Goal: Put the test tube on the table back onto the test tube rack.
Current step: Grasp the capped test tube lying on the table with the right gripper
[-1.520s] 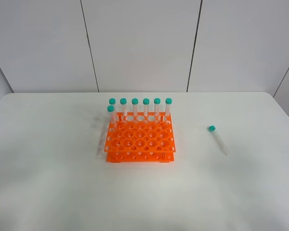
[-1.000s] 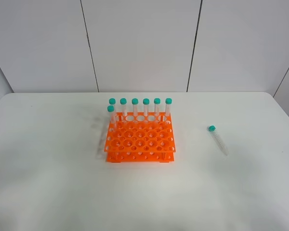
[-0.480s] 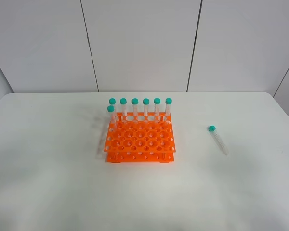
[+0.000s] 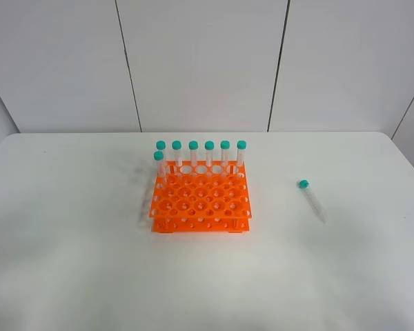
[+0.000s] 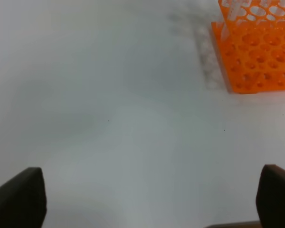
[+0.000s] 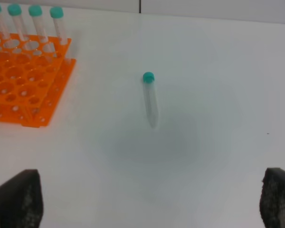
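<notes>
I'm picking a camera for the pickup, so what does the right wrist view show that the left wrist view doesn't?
Only right wrist: the slim clear plastic test tube with a teal cap, lying flat, and the open right gripper. Only left wrist: the open left gripper. Both: the bright orange plastic test tube rack and the plain white matte table.

I see an orange test tube rack [image 4: 200,204] gridded with round holes, a clear, teal-capped test tube [image 4: 313,201], and a white table [image 4: 69,262].
</notes>
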Motion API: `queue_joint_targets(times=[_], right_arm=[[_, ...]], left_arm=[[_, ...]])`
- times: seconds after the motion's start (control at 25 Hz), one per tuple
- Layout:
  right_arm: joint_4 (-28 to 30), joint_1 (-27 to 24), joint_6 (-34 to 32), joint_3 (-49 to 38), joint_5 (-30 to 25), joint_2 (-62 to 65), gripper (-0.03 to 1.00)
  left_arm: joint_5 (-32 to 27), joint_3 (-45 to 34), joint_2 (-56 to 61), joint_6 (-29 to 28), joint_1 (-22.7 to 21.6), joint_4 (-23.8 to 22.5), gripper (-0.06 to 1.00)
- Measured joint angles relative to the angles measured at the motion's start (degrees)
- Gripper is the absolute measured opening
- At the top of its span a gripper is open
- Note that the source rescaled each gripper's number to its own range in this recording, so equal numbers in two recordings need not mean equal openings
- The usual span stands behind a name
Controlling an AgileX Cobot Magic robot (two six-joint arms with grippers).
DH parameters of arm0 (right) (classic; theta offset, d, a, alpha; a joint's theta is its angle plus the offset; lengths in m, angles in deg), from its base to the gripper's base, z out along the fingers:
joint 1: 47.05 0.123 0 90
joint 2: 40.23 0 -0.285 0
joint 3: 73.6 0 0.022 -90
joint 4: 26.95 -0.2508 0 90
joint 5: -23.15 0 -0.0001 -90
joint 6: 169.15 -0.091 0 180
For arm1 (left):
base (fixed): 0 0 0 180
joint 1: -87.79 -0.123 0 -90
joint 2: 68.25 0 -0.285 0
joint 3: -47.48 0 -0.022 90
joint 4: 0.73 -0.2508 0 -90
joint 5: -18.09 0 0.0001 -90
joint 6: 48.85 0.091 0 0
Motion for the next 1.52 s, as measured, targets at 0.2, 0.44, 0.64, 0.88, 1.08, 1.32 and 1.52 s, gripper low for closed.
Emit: queue_joint_targets(times=[0.2, 0.44, 0.64, 0.88, 1.08, 1.32, 1.52], right_arm=[[0.00, 0.00, 0.00, 0.78, 0.28, 0.00, 1.00], [-1.12, 0.00, -0.82, 4.81, 7.47, -0.49, 1.00], [-1.40, 0.00, -0.74, 8.02, 12.18, -7.94, 1.00], [-5.19, 0.00, 4.57, 13.70, 17.25, -24.02, 1.00], [-7.36, 0.00, 8.29, 20.23, 17.15, -38.21, 1.00], [-7.56, 0.00, 8.67, 28.49, 13.50, -55.26, 1.00], [-7.56, 0.00, 9.31, 37.82, 8.09, -70.48, 1.00]], left_arm=[[0.00, 0.00, 0.00, 0.00, 0.00, 0.00, 1.00], [0.00, 0.00, 0.00, 0.00, 0.00, 0.00, 1.00], [0.00, 0.00, 0.00, 0.00, 0.00, 0.00, 1.00], [0.00, 0.00, 0.00, 0.00, 0.00, 0.00, 1.00], [0.00, 0.00, 0.00, 0.00, 0.00, 0.00, 1.00], [0.00, 0.00, 0.00, 0.00, 0.00, 0.00, 1.00], [0.00, 0.00, 0.00, 0.00, 0.00, 0.00, 1.00]])
